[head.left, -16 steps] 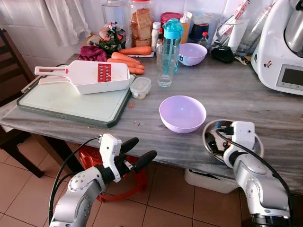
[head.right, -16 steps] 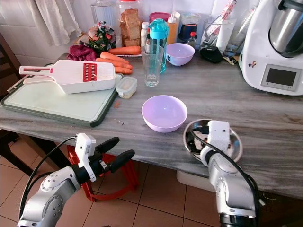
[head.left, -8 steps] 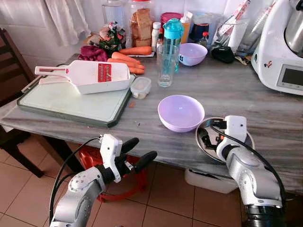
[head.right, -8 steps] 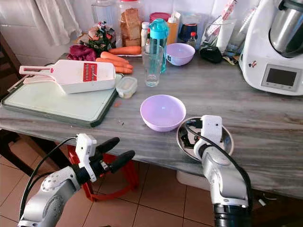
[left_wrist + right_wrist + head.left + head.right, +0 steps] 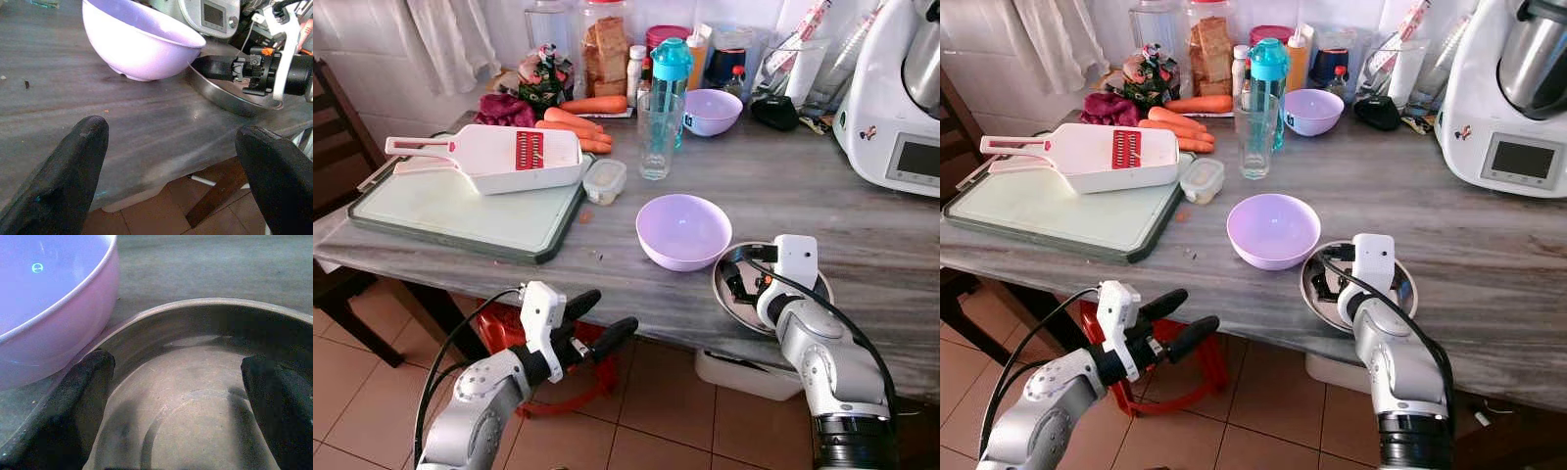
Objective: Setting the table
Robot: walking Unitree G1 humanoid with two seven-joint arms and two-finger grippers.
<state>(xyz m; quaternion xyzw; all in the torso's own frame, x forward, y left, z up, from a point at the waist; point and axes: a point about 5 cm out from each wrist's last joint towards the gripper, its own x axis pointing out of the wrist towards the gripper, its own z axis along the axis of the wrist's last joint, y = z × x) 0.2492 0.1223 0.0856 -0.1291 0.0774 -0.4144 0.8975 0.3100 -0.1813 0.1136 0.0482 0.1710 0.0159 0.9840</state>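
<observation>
A shallow metal dish (image 5: 808, 328) sits near the table's front edge, its rim touching a lilac bowl (image 5: 683, 230) on its left. My right gripper (image 5: 742, 282) reaches into the dish, open, with its fingers spread just above the dish floor; the right wrist view shows the dish's rim (image 5: 195, 303) and the lilac bowl (image 5: 49, 308) close ahead. My left gripper (image 5: 605, 311) hangs open just in front of the table edge, holding nothing. From the left wrist view, the lilac bowl (image 5: 137, 49), metal dish (image 5: 225, 95) and right gripper (image 5: 220, 68) lie across the tabletop.
A cutting board (image 5: 460, 211) carrying a white slicer (image 5: 499, 157) fills the left side. A small lidded tub (image 5: 605, 180), a glass (image 5: 658, 135), a teal bottle (image 5: 671, 64), a second lilac bowl (image 5: 712, 111), carrots (image 5: 578, 122) and a kitchen machine (image 5: 901, 98) stand behind. A chair (image 5: 333, 176) stands left.
My right gripper has slid the metal dish leftwards until it touches the lilac bowl, nudging that bowl slightly left. The left gripper has barely moved.
</observation>
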